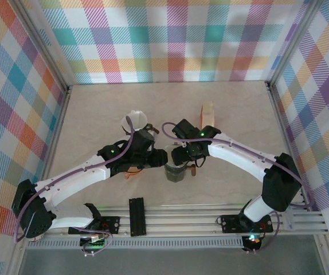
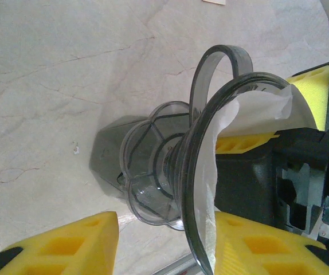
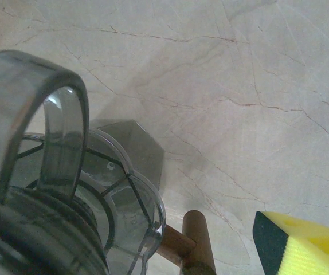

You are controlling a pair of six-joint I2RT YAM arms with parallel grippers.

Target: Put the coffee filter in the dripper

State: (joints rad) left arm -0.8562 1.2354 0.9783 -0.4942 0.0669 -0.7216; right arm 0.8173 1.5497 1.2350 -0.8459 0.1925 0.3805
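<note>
From above we see the left gripper (image 1: pixel 160 157) and right gripper (image 1: pixel 179 153) meeting over the smoky clear plastic dripper (image 1: pixel 176 173), mid-way across the pale marble table (image 1: pixel 96 114). On the left wrist, our yellow fingers (image 2: pixel 67 246) stand part-spread either side of the dripper and we cannot tell whether they clamp it; the white paper coffee filter (image 2: pixel 256 112) sits inside its rim, between the right gripper's wide-apart pads (image 2: pixel 313 94). On the right wrist, one yellow finger (image 3: pixel 305 240) hangs clear of the dripper, a brown wooden stick (image 3: pixel 196 240) between them.
</note>
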